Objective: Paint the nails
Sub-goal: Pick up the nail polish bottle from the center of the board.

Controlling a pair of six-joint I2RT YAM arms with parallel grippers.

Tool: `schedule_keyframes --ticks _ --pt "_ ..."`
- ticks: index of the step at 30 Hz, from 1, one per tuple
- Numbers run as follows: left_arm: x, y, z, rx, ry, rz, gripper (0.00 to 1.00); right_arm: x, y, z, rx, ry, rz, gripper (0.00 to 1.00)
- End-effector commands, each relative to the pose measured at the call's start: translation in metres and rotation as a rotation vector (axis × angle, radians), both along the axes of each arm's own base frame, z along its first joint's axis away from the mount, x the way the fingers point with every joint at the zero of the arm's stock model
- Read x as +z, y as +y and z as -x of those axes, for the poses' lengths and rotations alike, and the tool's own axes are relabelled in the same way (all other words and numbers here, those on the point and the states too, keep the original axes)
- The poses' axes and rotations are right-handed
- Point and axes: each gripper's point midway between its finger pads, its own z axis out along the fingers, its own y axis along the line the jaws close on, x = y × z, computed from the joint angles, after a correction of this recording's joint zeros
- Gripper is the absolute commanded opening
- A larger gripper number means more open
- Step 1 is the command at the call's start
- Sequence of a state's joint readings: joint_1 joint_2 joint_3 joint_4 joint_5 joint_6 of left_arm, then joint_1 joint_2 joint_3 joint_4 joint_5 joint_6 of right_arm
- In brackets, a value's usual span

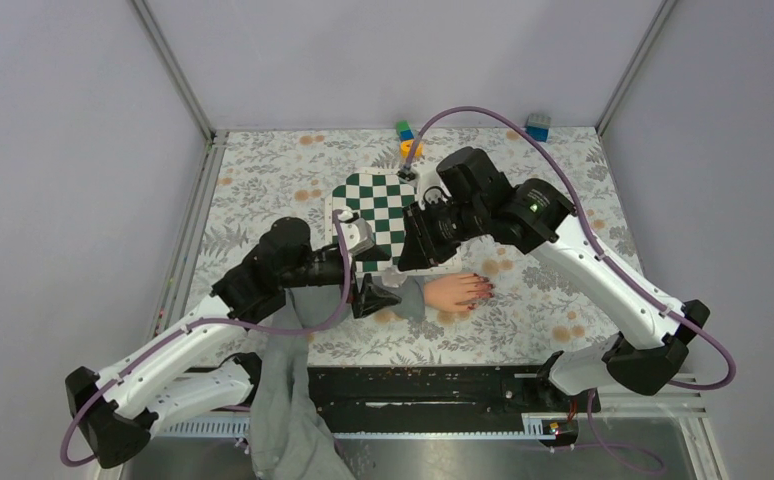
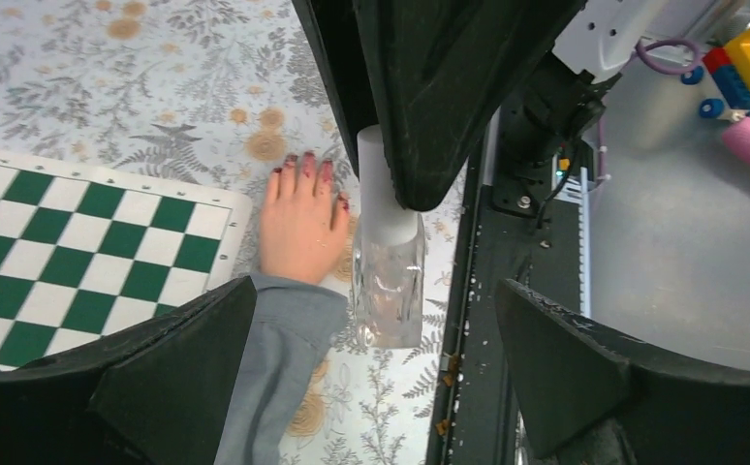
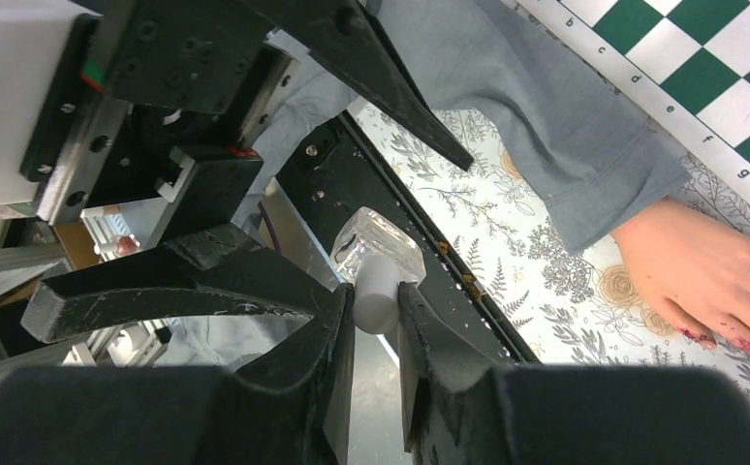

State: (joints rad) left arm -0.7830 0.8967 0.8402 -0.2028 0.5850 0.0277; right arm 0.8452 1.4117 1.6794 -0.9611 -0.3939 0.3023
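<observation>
1. Several nails (image 2: pixel 309 160) are seen to be dark red and shiny already, so most of the painting looks done.
2. The nails are found at the tips of a pale hand (image 2: pixel 298 232), which is laid flat on the flowery cloth (image 1: pixel 563 200), just beside a green and white chessboard (image 2: pixel 71 242). A grey sleeve (image 2: pixel 279 358) is worn on the arm.
3. Some red smears can be seen on the skin near the fingertips, so the paint was not kept only on the nails.
4. It cannot be told if every nail is fully covered, as they are very small in the pictures.
5. The right claw (image 3: pixel 376 302) is squeezed tight on the white cap (image 3: pixel 379 286) of a clear glass bottle (image 2: pixel 389 266), which is held high above the grey sleeve.
6. The left claw (image 2: pixel 373 295) is spread wide, with nothing held. The bottle is placed between its two fingers, but it is not touched by them.
7. It cannot be told if the cap is screwed on or loose.
8. What is left is judged to be small: any bare spots could be filled in, and the bottle could be closed and put away.
</observation>
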Motion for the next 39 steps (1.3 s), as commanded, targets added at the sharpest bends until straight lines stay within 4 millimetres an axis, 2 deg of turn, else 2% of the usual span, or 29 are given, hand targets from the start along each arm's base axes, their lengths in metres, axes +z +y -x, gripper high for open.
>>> schedule_keyframes --ticks 1,3,7,12,15,22,29,31,36,39 --pt "0.026 -0.01 0.013 -0.085 0.003 0.098 0.98 0.016 0.004 0.011 0.065 -0.043 -0.024 0.0" --pt "0.028 -0.012 0.016 -0.097 0.01 0.117 0.93 0.017 0.005 0.014 0.076 -0.051 -0.026 0.0" --pt "0.029 -0.015 0.02 -0.128 0.037 0.129 0.76 0.018 0.006 0.02 0.103 -0.065 -0.028 0.0" --pt "0.028 -0.016 0.021 -0.135 0.047 0.123 0.66 0.019 0.005 0.02 0.103 -0.077 -0.027 0.0" --pt "0.025 -0.016 0.019 -0.129 0.054 0.115 0.66 0.021 0.005 0.02 0.103 -0.079 -0.031 0.0" --pt "0.021 -0.016 0.014 -0.099 0.056 0.095 0.83 0.022 0.004 0.022 0.106 -0.083 -0.037 0.0" --pt "0.013 -0.014 0.006 -0.057 0.051 0.053 0.84 0.025 0.006 0.028 0.12 -0.07 -0.068 0.0" --pt "0.012 -0.014 0.005 -0.055 0.051 0.048 0.82 0.026 0.007 0.029 0.124 -0.069 -0.078 0.0" --pt "0.014 -0.015 0.009 -0.074 0.049 0.054 0.65 0.025 0.009 0.03 0.127 -0.055 -0.087 0.0" --pt "0.016 -0.015 0.011 -0.081 0.052 0.061 0.6 0.025 0.01 0.031 0.13 -0.05 -0.094 0.0"
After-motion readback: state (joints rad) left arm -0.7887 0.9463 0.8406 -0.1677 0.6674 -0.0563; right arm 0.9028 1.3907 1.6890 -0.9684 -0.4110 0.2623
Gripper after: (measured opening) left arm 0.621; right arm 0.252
